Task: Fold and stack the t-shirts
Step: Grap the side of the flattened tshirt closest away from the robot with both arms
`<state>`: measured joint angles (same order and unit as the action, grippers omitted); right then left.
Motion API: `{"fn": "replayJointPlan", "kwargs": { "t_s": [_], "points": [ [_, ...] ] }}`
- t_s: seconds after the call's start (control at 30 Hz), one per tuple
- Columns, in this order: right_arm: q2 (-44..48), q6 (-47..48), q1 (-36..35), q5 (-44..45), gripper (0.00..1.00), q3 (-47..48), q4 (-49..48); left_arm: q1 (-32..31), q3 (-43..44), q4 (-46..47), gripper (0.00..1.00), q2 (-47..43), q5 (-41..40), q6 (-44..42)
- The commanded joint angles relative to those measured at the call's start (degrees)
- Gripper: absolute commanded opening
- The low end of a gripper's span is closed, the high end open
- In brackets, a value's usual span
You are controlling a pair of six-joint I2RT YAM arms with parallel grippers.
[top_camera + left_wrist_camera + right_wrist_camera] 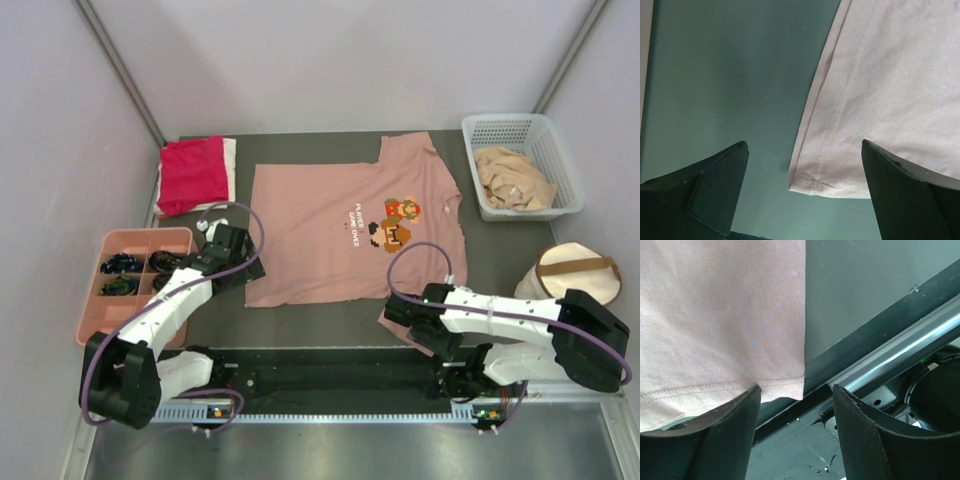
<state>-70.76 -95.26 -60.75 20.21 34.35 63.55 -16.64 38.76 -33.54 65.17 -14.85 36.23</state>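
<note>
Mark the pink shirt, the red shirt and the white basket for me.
pink shirt (310,220), top view, plain cloth left of print.
red shirt (192,172), top view, middle of fold.
white basket (505,119), top view, far rim.

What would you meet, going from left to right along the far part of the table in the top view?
Red t-shirt → dusty-pink t-shirt with its pixel-art print → white basket holding crumpled tan cloth.

The pink t-shirt (340,225) is matt, fine-ribbed knit cloth with a stitched hem. Under it the bench (330,320) is smooth and matt. Right of it stands a basket (510,119) of lattice plastic. Near its hem runs a glossy metal rail (900,347).
</note>
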Motion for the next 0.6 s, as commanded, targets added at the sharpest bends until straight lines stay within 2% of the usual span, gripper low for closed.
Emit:
{"fn": "replayJointPlan", "kwargs": {
  "t_s": [0.0, 0.23, 0.57],
  "points": [
    [-3.59, 0.16, -0.77, 0.18, 0.63, 0.54, -6.94, 0.21, 1.40, 0.32, 0.99, -0.21, -0.88, -0.46],
    [-3.42, -1.85, -0.77, -1.31, 0.62, -0.77, -11.86, 0.30, 1.58, -0.12, 0.99, -0.48, -0.97, -0.72],
    [3.78, -5.28, -0.77, -0.70, 0.64, -5.87, -14.07, 0.30, 1.58, 0.14, 0.99, -0.13, -0.62, -0.72]
  ]
}}
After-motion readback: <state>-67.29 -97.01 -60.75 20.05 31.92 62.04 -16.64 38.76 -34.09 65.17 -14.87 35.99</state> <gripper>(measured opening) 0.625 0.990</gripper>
